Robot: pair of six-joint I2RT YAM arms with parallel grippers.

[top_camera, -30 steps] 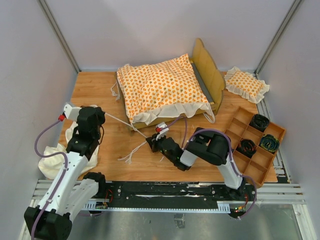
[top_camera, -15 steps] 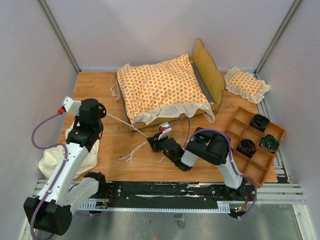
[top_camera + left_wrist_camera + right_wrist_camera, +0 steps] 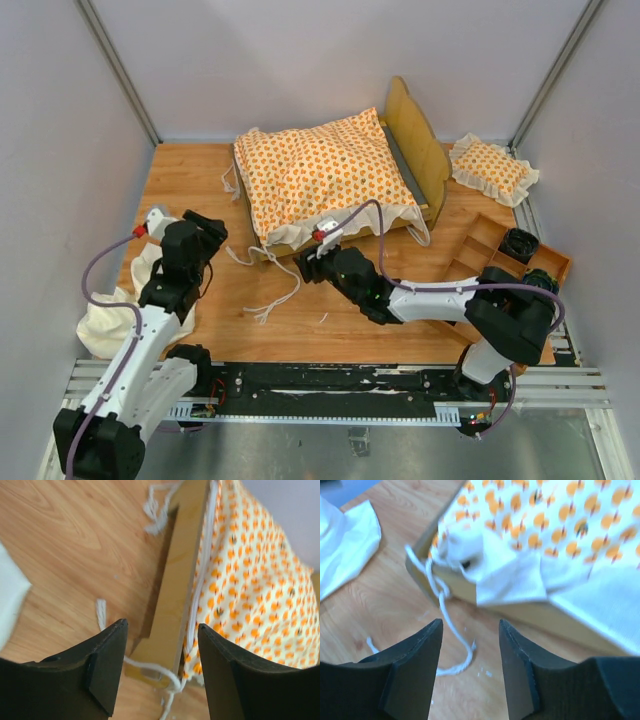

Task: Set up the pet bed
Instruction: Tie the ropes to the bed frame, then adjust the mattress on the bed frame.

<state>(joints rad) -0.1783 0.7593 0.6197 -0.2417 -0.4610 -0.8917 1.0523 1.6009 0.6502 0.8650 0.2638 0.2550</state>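
Toward the back of the table (image 3: 190,170), the cushion (image 3: 320,180) lies on the bed frame (image 3: 415,135). My left claw (image 3: 161,626) gapes empty by the frame's foot corner; my right claw (image 3: 470,624) gapes empty above a loose tie string (image 3: 440,592)

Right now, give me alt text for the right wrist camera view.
An open tool hovers before the corner of a wooden bed frame holding an orange-patterned cushion. A white string trails from that corner onto the table; a cream cloth lies upper left.
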